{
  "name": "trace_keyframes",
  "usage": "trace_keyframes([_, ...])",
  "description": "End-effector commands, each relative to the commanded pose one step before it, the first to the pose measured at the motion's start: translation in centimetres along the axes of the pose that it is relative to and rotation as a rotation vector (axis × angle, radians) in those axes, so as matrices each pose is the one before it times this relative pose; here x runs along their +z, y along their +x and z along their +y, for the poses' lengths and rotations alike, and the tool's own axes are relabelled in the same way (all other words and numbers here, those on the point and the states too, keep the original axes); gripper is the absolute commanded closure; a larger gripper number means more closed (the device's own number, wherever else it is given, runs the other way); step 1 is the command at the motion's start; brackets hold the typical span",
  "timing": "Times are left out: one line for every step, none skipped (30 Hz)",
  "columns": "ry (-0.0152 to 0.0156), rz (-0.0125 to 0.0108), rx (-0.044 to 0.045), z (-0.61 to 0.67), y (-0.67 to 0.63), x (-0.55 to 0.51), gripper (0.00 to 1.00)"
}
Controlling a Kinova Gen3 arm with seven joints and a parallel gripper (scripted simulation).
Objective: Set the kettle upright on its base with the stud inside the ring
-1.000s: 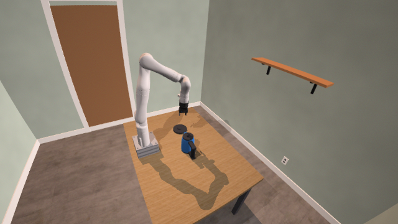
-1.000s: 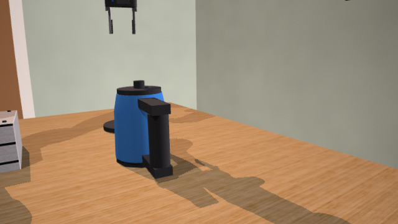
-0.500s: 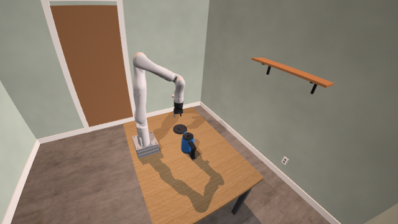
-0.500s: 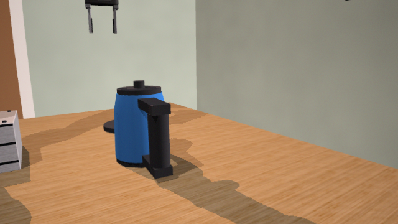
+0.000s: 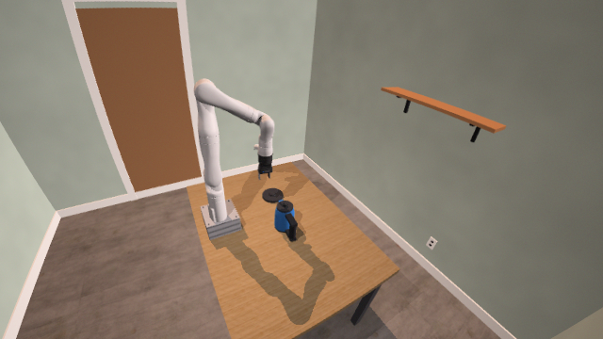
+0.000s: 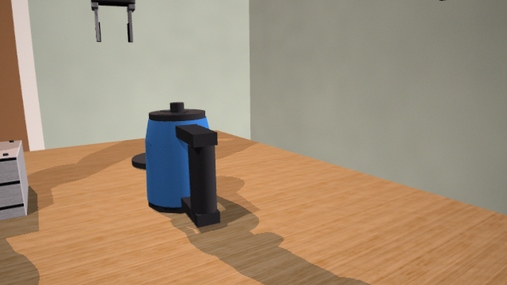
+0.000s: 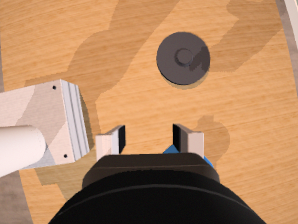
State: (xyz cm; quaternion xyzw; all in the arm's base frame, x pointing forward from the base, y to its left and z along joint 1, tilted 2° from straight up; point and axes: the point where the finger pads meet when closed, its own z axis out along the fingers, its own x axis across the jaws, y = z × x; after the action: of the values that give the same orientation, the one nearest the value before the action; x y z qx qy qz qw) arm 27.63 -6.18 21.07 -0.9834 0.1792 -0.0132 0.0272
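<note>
A blue kettle [image 5: 285, 220] with a black lid and a black handle stands upright on the wooden table, beside its base and not on it. It stands left of the middle of the exterior view [image 6: 178, 162]. The base [image 5: 272, 195] is a flat black disc with a small stud, just behind the kettle; it also shows in the wrist view [image 7: 182, 59], and only its edge [image 6: 139, 161] shows in the exterior view. My gripper [image 5: 264, 176] [image 6: 113, 29] [image 7: 149, 134] hangs open and empty high above the table, left of the base and the kettle.
The arm's grey mounting block [image 5: 221, 223] [image 7: 56, 125] stands on the table left of the kettle. The table's far edge lies close to the wall corner. A wooden shelf [image 5: 442, 109] hangs on the right wall, well away.
</note>
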Motion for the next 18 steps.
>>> trace_keyframes([-0.00777, 0.00390, -0.02491, 0.018, -0.442, -0.185, 0.00])
trace_keyframes([-0.00247, -0.00015, 0.00037, 0.052, -0.135, 0.009, 0.00])
trace_keyframes([-0.00233, -0.00015, -0.00332, 0.050, -0.137, 0.009, 0.00])
trace_keyframes([-0.00219, -0.00014, -0.00328, 0.047, -0.129, 0.009, 0.00])
trace_keyframes([-0.00205, -0.00013, -0.00308, 0.044, -0.121, 0.009, 0.00])
trace_keyframes([-0.00192, -0.00012, -0.00288, 0.041, -0.113, 0.008, 0.00])
trace_keyframes([-0.00178, -0.00011, -0.00268, 0.038, -0.105, 0.008, 0.00])
trace_keyframes([-0.00166, -0.00010, -0.00221, 0.035, -0.097, 0.008, 0.00])
trace_keyframes([-0.00153, -0.00009, -0.00165, 0.033, -0.088, 0.007, 0.00])
trace_keyframes([-0.00141, -0.00008, -0.00155, 0.030, -0.081, 0.007, 0.00])
trace_keyframes([-0.00129, -0.00007, -0.00166, 0.027, -0.075, 0.006, 0.00])
trace_keyframes([-0.00117, -0.00006, -0.00155, 0.025, -0.068, 0.006, 0.00])
trace_keyframes([-0.00106, -0.00005, -0.00127, 0.023, -0.062, 0.005, 0.00])
trace_keyframes([-0.00096, -0.00005, -0.00108, 0.020, -0.055, 0.005, 0.00])
trace_keyframes([-0.00085, -0.00004, -0.00102, 0.018, -0.049, 0.004, 0.00])
trace_keyframes([-0.00076, -0.00004, -0.00095, 0.016, -0.044, 0.004, 0.00])
trace_keyframes([0.00000, 0.00000, 0.00000, 0.000, 0.000, 0.000, 0.00])
trace_keyframes([0.00000, 0.00000, 0.00000, 0.000, 0.000, 0.000, 0.00])
